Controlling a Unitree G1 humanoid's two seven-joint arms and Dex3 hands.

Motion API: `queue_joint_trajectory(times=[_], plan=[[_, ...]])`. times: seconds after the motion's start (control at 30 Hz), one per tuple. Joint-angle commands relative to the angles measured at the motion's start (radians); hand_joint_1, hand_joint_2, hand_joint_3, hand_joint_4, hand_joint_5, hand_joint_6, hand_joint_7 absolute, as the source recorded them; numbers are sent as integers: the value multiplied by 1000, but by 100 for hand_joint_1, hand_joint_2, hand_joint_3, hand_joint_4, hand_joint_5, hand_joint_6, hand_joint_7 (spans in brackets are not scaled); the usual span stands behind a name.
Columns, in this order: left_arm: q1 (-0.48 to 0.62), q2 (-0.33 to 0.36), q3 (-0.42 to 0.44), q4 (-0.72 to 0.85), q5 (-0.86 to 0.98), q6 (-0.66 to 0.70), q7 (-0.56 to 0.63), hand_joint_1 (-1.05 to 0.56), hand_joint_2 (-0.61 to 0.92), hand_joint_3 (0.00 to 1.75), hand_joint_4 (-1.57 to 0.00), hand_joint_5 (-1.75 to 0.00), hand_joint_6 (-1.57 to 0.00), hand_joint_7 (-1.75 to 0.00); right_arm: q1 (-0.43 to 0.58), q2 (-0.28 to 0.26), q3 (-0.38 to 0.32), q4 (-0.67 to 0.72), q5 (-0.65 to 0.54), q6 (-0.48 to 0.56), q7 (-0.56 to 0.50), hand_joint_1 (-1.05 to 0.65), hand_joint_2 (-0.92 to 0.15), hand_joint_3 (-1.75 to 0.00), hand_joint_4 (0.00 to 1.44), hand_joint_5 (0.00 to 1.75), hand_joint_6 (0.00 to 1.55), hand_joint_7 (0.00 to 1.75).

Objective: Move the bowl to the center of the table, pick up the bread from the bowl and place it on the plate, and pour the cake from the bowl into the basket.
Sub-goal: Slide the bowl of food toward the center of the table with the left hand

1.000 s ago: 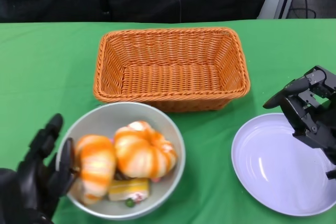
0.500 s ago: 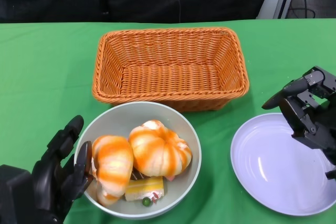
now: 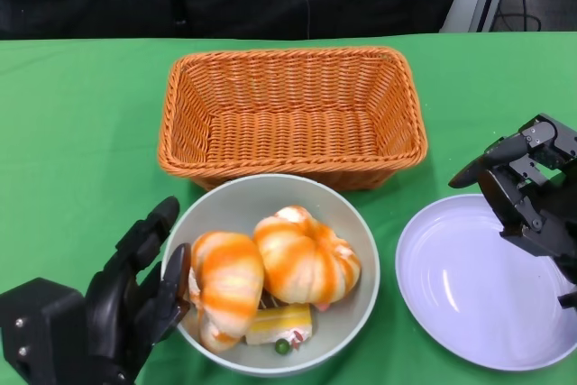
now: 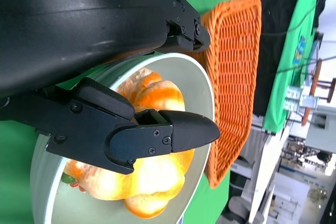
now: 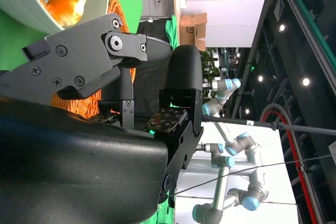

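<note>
The round grey bowl [image 3: 275, 275] sits on the green-covered desk [image 3: 81, 123], just in front of the rectangular orange wicker basket [image 3: 291, 114] and a little off its middle, toward the left hand's side. The black left hand [image 3: 135, 290] straddles the bowl's rim: its thumb hooks over the edge onto the inside, next to the food, while the other fingers [image 3: 144, 233] run along the outer wall. An open hand astride the rim like this suits sliding the bowl across the cloth, and judging by where the bowl lies, the centring step is in hand or nearly done.

Inside the bowl lie two orange-and-white striped bread rolls [image 3: 305, 257], side by side, with a small yellow slice of cake [image 3: 279, 325] tucked beneath them at the edge farthest from the basket. The rolls cover much of the cake, so they must come out first.

The round lilac plate [image 3: 482, 281] waits beside the bowl, at the basket's near corner on the right hand's side. The black right hand [image 3: 527, 191] hovers over the plate's far edge, holding nothing, fingers closed together, probably placed ready to reach for a roll.
</note>
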Motion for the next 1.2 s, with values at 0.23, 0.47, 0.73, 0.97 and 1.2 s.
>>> queue_joint_trajectory(times=[0.23, 0.47, 0.73, 0.97, 1.2], plan=[[-3, 9, -17, -26, 4, 15, -26, -76, 92, 53, -31, -2, -29, -2, 14, -7, -7, -8, 7, -9, -8, -28, -75, -48, 71, 142, 72, 110], [-1, 16, -32, -35, -12, 31, -71, -76, 92, 52, -31, -1, -27, 0, 12, -9, -7, -1, 16, -12, 3, -25, -77, -47, 70, 143, 71, 111], [-2, 14, -38, -40, -2, 19, -81, -76, 92, 51, -33, -1, -28, -1, 14, -8, -9, -3, 11, -10, -1, -24, -79, -43, 71, 142, 73, 109], [-22, 10, -14, -3, 20, -47, -64, -77, 92, 47, -36, -2, -31, -2, 15, -10, -9, -5, 13, -6, 0, -26, -80, -41, 70, 142, 72, 109], [-58, -35, 35, 63, 60, -185, 14, -76, 92, 43, -39, -2, -32, -1, 21, -9, -6, -11, 4, -2, -11, -27, -80, -39, 71, 143, 72, 111]])
